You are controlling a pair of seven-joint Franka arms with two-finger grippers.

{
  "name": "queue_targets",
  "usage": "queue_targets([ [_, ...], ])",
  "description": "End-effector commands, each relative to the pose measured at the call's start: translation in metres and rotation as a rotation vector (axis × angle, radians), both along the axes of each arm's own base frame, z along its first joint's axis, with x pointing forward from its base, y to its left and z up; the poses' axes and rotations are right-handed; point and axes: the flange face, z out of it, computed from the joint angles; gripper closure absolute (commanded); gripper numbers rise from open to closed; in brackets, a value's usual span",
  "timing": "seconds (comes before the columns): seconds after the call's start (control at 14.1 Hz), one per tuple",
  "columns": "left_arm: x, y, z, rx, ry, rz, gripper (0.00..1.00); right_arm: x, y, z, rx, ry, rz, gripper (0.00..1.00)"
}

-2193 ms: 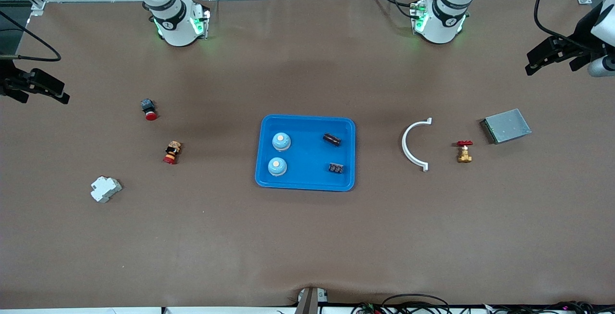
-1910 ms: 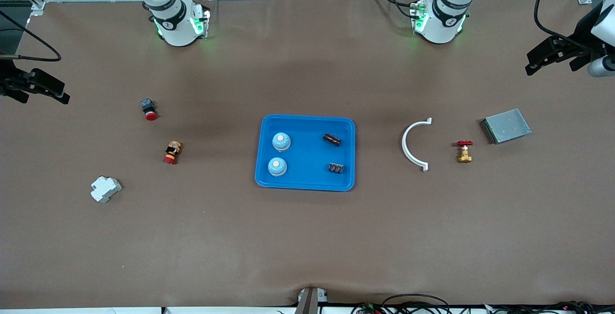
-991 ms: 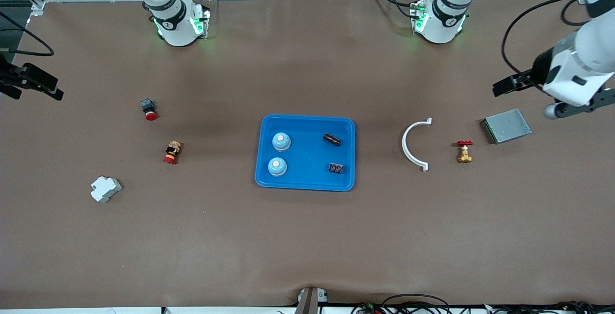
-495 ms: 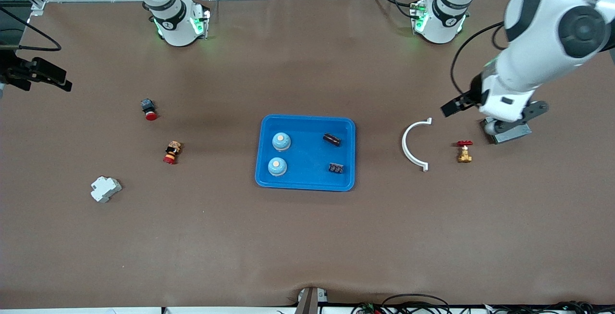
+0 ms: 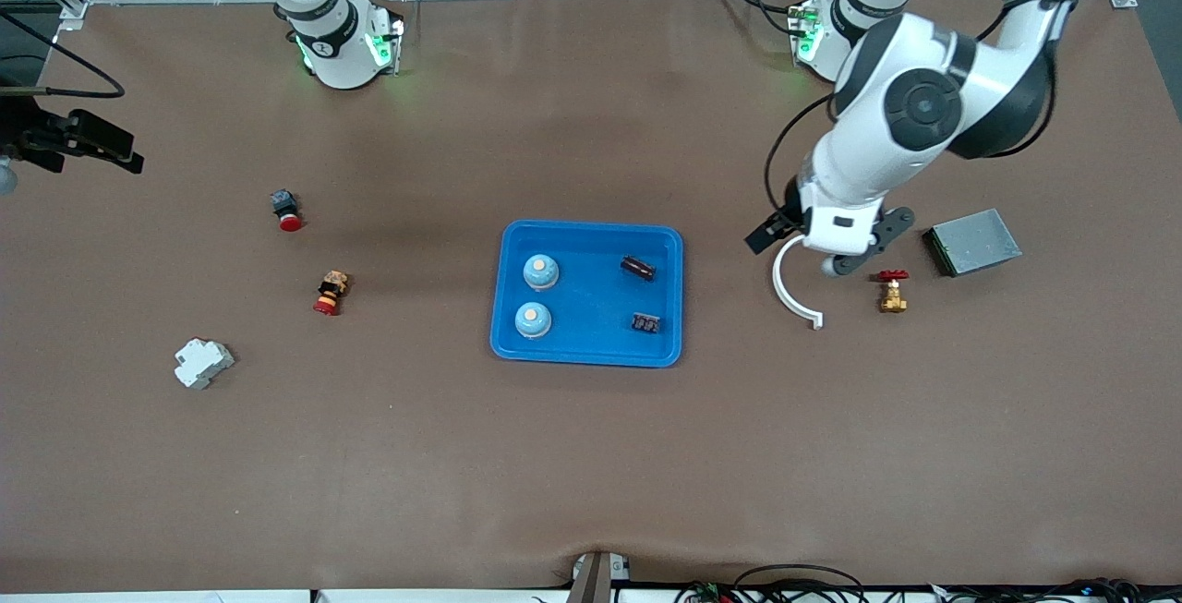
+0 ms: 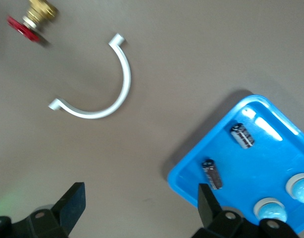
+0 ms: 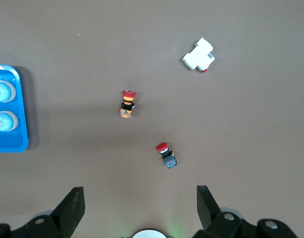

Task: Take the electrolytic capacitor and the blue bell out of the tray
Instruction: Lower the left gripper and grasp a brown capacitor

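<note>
While both capacitors (image 5: 638, 267) and both blue bells (image 5: 540, 271) lay in the tray (image 5: 588, 354), the left gripper (image 5: 774, 235), fingers wide and empty, hung over the white clamp (image 5: 792, 287), apparently approaching. The right gripper (image 5: 111, 158), also wide, waited at its table end.

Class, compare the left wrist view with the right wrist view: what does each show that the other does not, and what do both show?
Left wrist only: white curved clamp, red-handled brass valve, two dark capacitors, open left pincer.
Right wrist only: white breaker, two red push buttons, open right pincer.
Both: blue tray, two blue bells.
</note>
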Motion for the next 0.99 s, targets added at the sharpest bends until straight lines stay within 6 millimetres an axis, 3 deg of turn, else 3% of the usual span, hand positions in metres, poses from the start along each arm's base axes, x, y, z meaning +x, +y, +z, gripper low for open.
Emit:
queue_targets([
  [0.0, -0.002, -0.035, -0.024, -0.018, 0.003, 0.095, 0.00, -0.005, 0.007, 0.000, -0.024, 0.024, 0.014, 0.00],
  [0.42, -0.007, -0.131, -0.096, 0.076, -0.007, 0.231, 0.04, -0.008, 0.024, 0.000, -0.047, 0.048, 0.008, 0.00],
  [0.57, -0.007, -0.145, -0.121, 0.079, -0.045, 0.294, 0.07, -0.008, 0.026, 0.001, -0.047, 0.045, 0.009, 0.00],
  [0.78, -0.025, -0.170, -0.159, 0.091, -0.034, 0.344, 0.15, -0.008, 0.029, 0.003, -0.051, 0.038, 0.015, 0.00],
  [0.92, -0.027, -0.175, -0.175, 0.103, -0.053, 0.367, 0.20, -0.008, 0.029, 0.004, -0.052, 0.038, 0.017, 0.00],
])
